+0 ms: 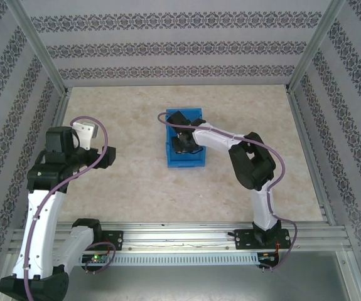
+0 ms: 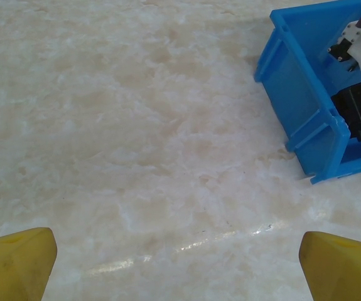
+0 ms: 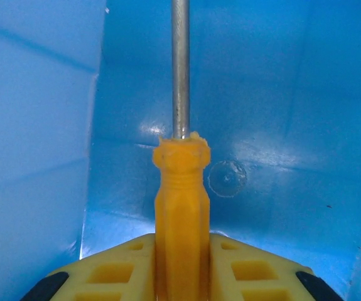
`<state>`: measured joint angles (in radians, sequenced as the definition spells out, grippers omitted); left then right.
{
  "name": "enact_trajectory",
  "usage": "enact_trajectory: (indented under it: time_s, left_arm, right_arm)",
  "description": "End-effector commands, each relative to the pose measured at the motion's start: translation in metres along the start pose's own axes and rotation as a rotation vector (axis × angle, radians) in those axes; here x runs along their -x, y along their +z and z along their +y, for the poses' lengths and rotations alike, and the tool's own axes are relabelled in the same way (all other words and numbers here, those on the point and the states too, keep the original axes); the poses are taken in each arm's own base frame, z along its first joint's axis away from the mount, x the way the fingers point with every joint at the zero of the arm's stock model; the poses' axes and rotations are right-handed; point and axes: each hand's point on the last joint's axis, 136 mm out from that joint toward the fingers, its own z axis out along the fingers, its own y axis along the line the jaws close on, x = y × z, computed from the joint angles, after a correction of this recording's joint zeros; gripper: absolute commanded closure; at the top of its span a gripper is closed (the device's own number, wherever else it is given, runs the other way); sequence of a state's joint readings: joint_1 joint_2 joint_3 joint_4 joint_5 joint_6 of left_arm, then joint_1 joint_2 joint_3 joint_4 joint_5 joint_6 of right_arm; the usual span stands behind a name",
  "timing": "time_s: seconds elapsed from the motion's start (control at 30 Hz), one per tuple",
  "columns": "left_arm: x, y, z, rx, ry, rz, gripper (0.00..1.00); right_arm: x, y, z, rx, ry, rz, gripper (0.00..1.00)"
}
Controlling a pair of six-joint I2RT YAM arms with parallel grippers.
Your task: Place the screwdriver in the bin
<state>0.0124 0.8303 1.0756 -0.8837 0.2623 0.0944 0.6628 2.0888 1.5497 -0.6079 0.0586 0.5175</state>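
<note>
- Screwdriver [image 3: 181, 194] gripped by the orange handle, clamped between the yellow fingers [image 3: 255, 273] of the right gripper [image 3: 181, 276].
- Handle centred in the gap, both fingers pressed on its sides; top of handle and silver shaft sticking out past the fingertips.
- Shaft pointing straight away from the wrist camera, running off the top of that view; tip out of sight.
- Held inside the bin [image 3: 36, 125], blue walls on both sides and blue floor behind the shaft; cannot tell if touching the floor.
- From above: right gripper [image 1: 183, 143] down inside the bin [image 1: 186, 165], covering most of the interior.
- Bin sitting on the desk [image 1: 243, 188], about mid-width, nearer the far edge than the near one.
- Left gripper [image 2: 180, 269] spread wide, nothing between the fingers [image 2: 17, 263], bare desk [image 2: 136, 125] underneath.
- Left gripper [image 1: 108, 157] near the desk's left edge, well apart from the bin [image 2: 299, 100].
</note>
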Motion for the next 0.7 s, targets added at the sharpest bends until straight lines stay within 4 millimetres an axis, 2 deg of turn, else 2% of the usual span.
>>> enact_trajectory:
  time_s: [0.0, 0.2, 0.4, 0.57, 0.67]
  left_arm:
    - [-0.007, 0.003, -0.005, -0.024, 0.016, 0.028, 0.01]
    - [-0.006, 0.005, -0.005, -0.028, 0.009, 0.032, 0.01]
    - [-0.007, 0.006, -0.005, -0.027, 0.005, 0.037, 0.01]
    - [-0.006, 0.006, -0.005, -0.028, 0.004, 0.037, 0.01]
    - [-0.005, 0.006, -0.005, -0.031, 0.005, 0.031, 0.01]
  right_arm:
    - [0.009, 0.005, -0.004, -0.008, 0.025, -0.011, 0.74]
    - [0.008, 0.007, -0.01, -0.017, 0.033, -0.001, 0.69]
    - [0.012, -0.002, -0.01, -0.011, 0.033, -0.023, 0.67]
    - [0.019, -0.021, -0.01, -0.007, 0.03, -0.063, 0.65]
    - [0.026, -0.045, -0.008, -0.003, 0.026, -0.113, 0.64]
